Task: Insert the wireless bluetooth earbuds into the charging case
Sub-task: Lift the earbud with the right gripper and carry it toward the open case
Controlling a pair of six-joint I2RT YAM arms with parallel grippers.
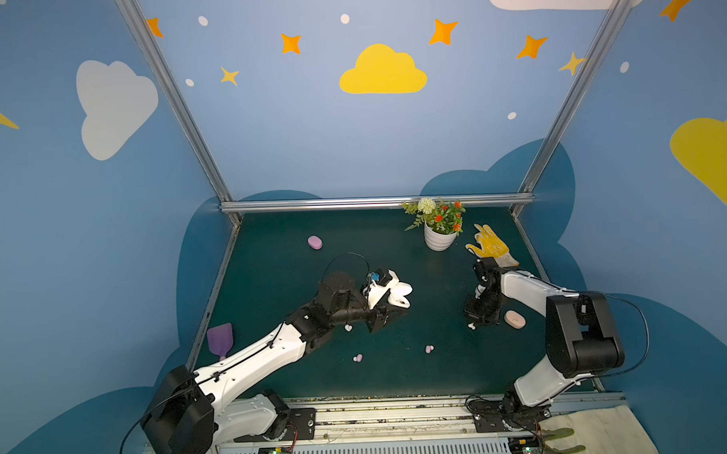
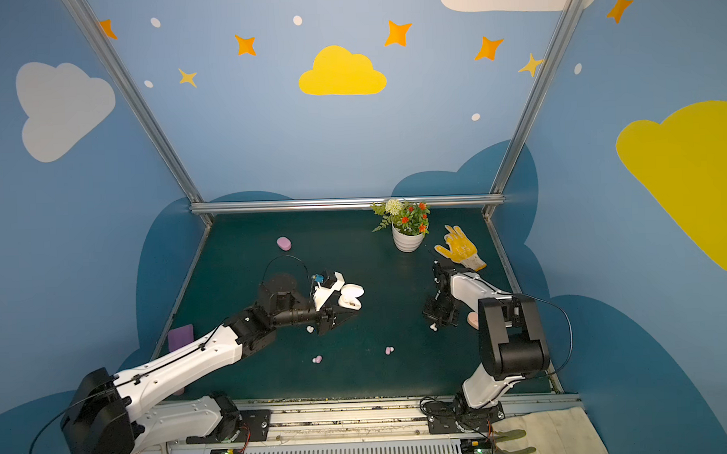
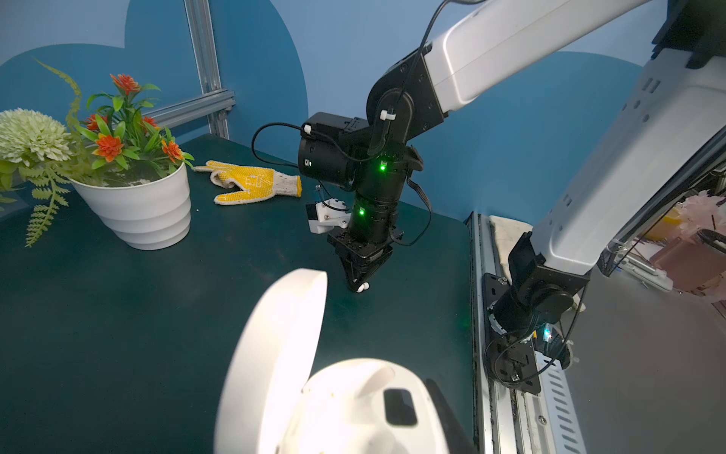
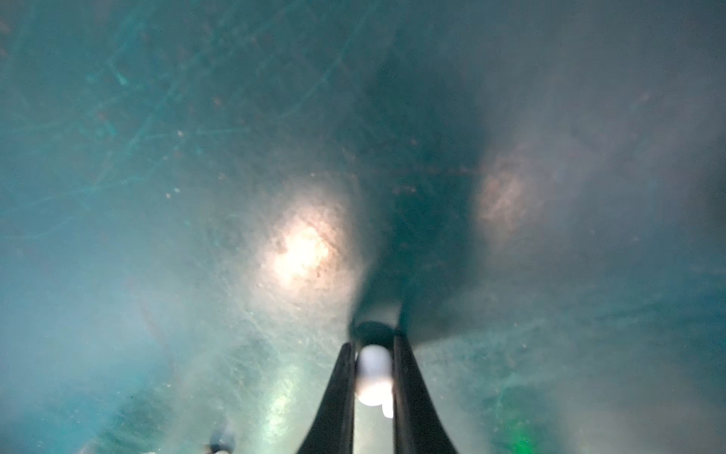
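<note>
Right end effector (image 4: 373, 344) is pinched narrow on a white earbud (image 4: 373, 377), tips pointing down at the counter (image 1: 297, 280). The bud fills the slim gap between the two black fingers. As far as the blurred wrist view shows, its long axis runs along them, with a small stub at one end. Whether it has lifted clear of the counter I cannot tell.

Left end effector (image 1: 396, 311) appears closed on the base of the white charging case (image 3: 345, 408), whose lid (image 3: 283, 334) is swung open and stands up.

In both top views the case lies between nine and ten o'clock from the right end effector, well apart, with bare counter between them. The right arm has the bud and the left arm presents the case. The carry therefore looks to run that way, and the bud's axis must then be matched to a well.

The bud is a smooth, glossy bean and probably slippery. The case is a hard, rounded pebble of white plastic with a dark rectangular recess in its base. The counter is matt dark green and scuffed.

A second white earbud (image 1: 348, 327) lies near the left wrist. A pink case (image 1: 514, 318) sits just beside the right end effector at three o'clock.
</note>
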